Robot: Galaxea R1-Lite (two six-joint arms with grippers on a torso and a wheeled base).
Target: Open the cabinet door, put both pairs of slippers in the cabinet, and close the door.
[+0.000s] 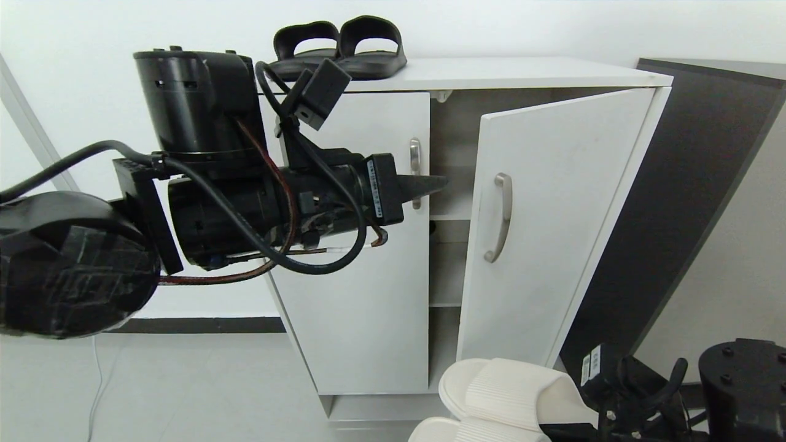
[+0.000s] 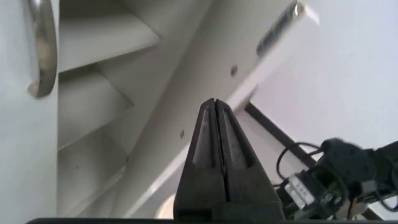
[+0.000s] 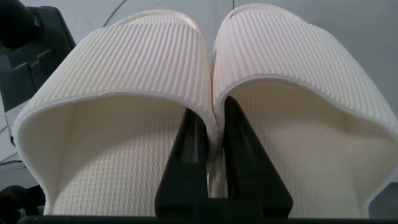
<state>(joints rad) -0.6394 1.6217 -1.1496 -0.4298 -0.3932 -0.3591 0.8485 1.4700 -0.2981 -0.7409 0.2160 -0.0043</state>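
Left pincer closed beside ajar door | right pincer clamps white slippers | black slippers atop cabinet

It looked like a home entryway: a shoe cabinet against a bare wall, black slippers on top.

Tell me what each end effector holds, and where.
The right end effector pinches the white slippers by their adjoining inner edges. The left end effector is shut on nothing, near the open cabinet door.
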